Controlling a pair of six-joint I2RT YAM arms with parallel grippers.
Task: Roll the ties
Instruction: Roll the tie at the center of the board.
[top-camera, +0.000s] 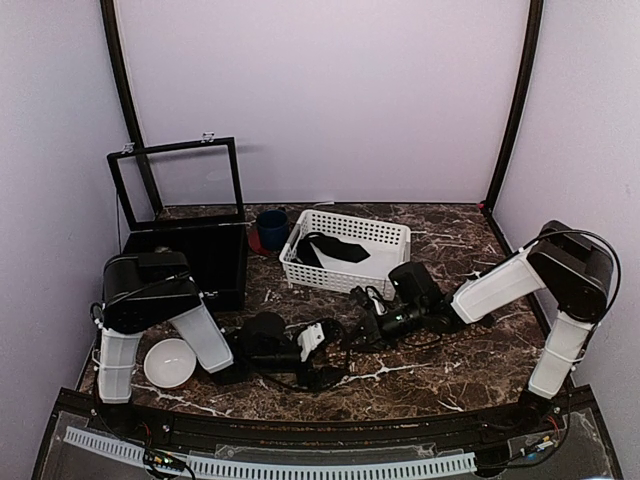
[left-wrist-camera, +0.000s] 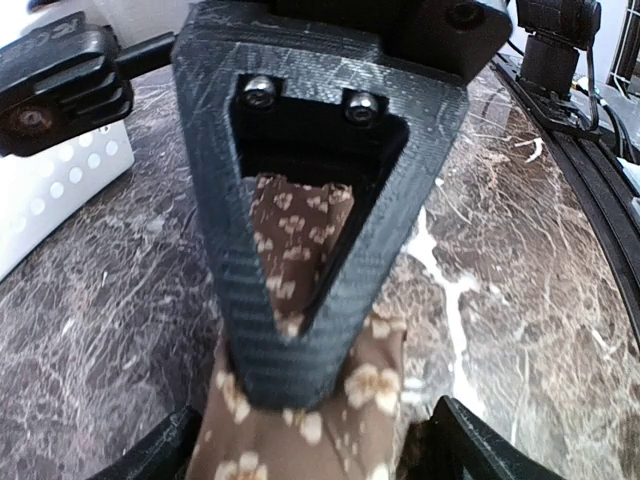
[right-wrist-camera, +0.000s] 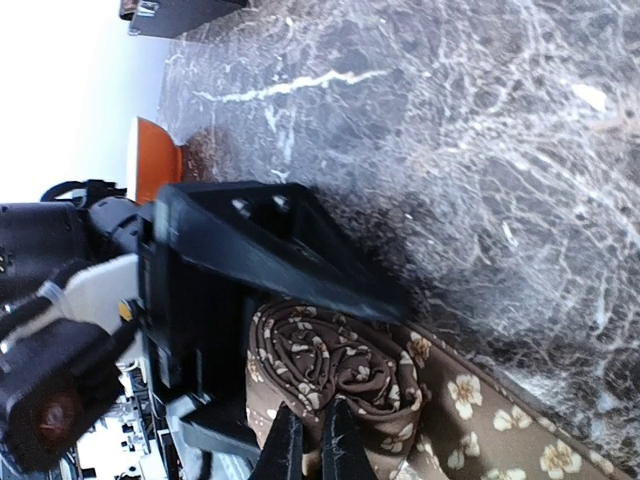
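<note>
A brown tie with a tan flower pattern is partly rolled into a coil (right-wrist-camera: 340, 360). Its flat tail (right-wrist-camera: 480, 410) runs off to the lower right on the marble table. My right gripper (right-wrist-camera: 315, 450) has its two thin fingertips nearly together, pinched on the cloth at the coil's end face. My left gripper (left-wrist-camera: 315, 460) has one finger on each side of the tie (left-wrist-camera: 360, 400), and one finger (right-wrist-camera: 290, 250) lies along the coil. The right gripper's finger (left-wrist-camera: 290, 350) presses on top of the tie. In the top view both grippers, left (top-camera: 325, 345) and right (top-camera: 362, 322), meet at the table's middle and hide the tie.
A white basket (top-camera: 390, 232) holding a dark item stands behind the grippers and shows in the left wrist view (left-wrist-camera: 60, 190). A black case with its lid open (top-camera: 185, 255) is at the back left. A blue cup (top-camera: 271, 228) is beside it. A white bowl (top-camera: 168, 362) lies near the left arm.
</note>
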